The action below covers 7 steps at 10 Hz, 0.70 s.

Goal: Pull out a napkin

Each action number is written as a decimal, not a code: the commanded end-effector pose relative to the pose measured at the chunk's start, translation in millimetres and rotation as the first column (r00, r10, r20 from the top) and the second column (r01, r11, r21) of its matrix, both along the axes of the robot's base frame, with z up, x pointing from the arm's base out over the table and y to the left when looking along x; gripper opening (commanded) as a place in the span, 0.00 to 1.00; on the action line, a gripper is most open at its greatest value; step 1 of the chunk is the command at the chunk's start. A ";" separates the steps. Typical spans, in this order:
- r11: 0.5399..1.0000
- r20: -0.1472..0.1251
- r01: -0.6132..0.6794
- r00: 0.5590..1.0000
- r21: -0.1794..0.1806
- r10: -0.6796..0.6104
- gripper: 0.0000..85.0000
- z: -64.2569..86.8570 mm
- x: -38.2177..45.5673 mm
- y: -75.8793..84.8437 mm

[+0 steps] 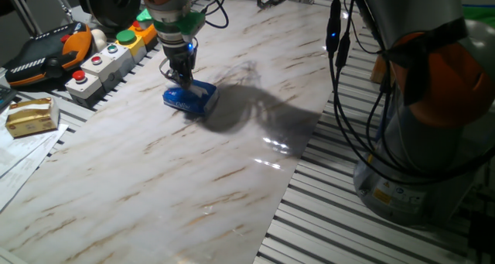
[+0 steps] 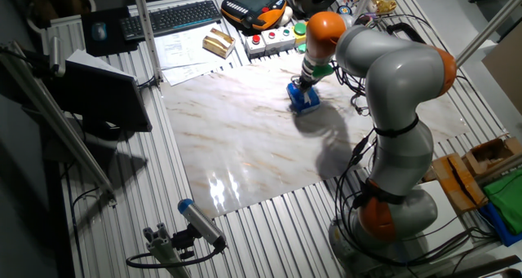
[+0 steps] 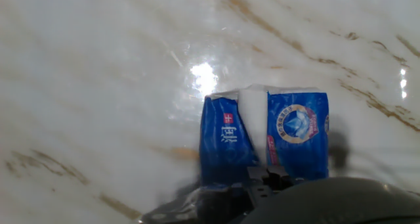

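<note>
The blue plastic tissue pack (image 1: 189, 98) lies on the marble table top, at its far left in one fixed view. It also shows in the other fixed view (image 2: 305, 99) and the hand view (image 3: 295, 129). A white strip of napkin (image 3: 252, 119) shows in the slot along the pack's middle and runs down to my fingers. My gripper (image 1: 182, 80) stands upright on top of the pack, fingers close together at the slot. It shows in the other fixed view (image 2: 305, 86) and the hand view (image 3: 266, 178) too. The pinched part of the napkin is hidden.
A button box (image 1: 100, 63), a teach pendant (image 1: 46, 55), a gold box (image 1: 31, 115) and white paper sheets (image 1: 19, 156) lie off the board's left edge. The arm's base (image 1: 433, 140) and cables stand at the right. A keyboard (image 2: 179, 17) lies behind.
</note>
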<state>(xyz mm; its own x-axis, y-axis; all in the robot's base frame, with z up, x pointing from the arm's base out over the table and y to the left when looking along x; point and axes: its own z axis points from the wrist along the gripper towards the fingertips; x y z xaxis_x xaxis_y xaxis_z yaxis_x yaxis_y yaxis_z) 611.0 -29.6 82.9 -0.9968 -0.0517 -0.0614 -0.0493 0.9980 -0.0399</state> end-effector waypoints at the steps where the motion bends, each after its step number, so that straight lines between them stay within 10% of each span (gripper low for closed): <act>1: 1.000 0.002 0.003 1.000 0.000 -0.003 0.01 1.3 -0.4 0.0; 7: 1.000 -0.008 0.026 1.000 -0.009 -0.026 0.01 30.0 -6.0 4.4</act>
<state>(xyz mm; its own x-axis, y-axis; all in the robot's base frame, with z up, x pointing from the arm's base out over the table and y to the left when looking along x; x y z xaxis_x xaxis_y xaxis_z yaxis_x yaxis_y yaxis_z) 604.9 -25.1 114.0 -0.9983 -0.0248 -0.0532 -0.0222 0.9986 -0.0484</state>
